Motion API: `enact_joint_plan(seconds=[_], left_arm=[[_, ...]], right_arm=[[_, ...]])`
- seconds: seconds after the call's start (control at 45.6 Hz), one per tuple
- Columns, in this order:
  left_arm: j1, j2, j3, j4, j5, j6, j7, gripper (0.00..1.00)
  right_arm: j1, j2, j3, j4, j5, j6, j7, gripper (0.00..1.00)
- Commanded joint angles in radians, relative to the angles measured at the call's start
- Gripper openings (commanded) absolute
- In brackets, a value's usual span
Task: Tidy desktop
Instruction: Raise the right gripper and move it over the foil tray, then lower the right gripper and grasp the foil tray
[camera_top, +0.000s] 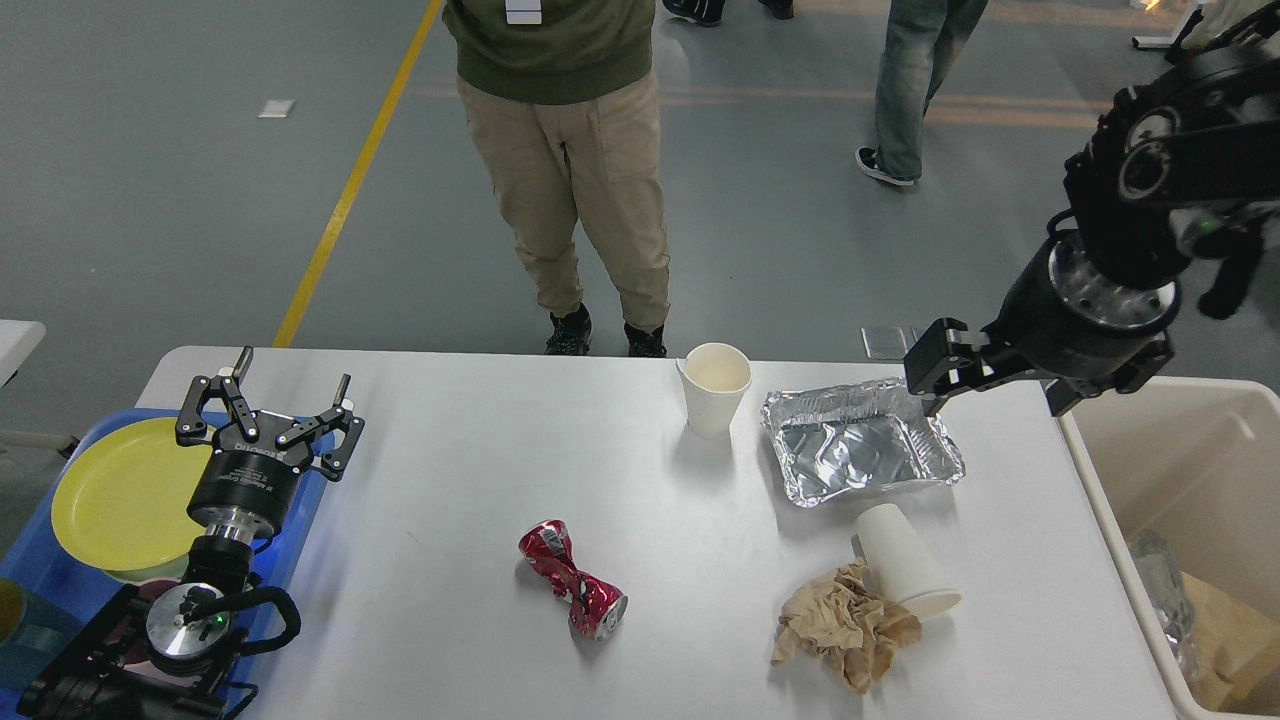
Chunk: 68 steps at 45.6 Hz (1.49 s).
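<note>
The white desktop (450, 480) carries a crushed red can (572, 578) at the front middle. An upright white paper cup (715, 388) stands at the far edge, with an empty foil tray (860, 447) to its right. A second paper cup (905, 567) lies tipped on its side, touching a crumpled brown paper (845, 628). My left gripper (292, 385) is open and empty above the desktop's left edge, by the blue tray. My right gripper (928, 372) hovers over the foil tray's far right corner. It is open, with its fingers spread wide apart.
A blue tray (30, 570) at the left holds a yellow plate (120, 495). A beige bin (1110, 520) stands against the desktop's right edge with some trash inside. A person (575, 180) stands close behind the far edge of the desktop.
</note>
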Motion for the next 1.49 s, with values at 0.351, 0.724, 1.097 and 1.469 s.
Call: enact_joint_plan(seconds=[0.351, 0.724, 1.097, 1.469], left_arm=[[0.001, 0.0, 0.0, 0.0, 0.0, -0.002, 0.0, 0.96], [0.001, 0.0, 0.0, 0.0, 0.0, -0.002, 0.0, 0.96], [-0.001, 0.0, 0.0, 0.0, 0.0, -0.002, 0.0, 0.96], [-0.001, 0.0, 0.0, 0.0, 0.0, -0.002, 0.0, 0.96]], right_arm=[[-0.685, 0.23, 0.382, -0.687, -0.363, -0.055, 0.006, 1.0], [-1.001, 0.459, 0.353, -0.996, -0.615, -0.216, 0.009, 0.97], [-1.137, 0.526, 0.357, -1.097, -0.614, -0.363, 0.017, 0.97], [-1.177, 0.536, 0.36, -1.125, -0.614, -0.401, 0.014, 0.87]])
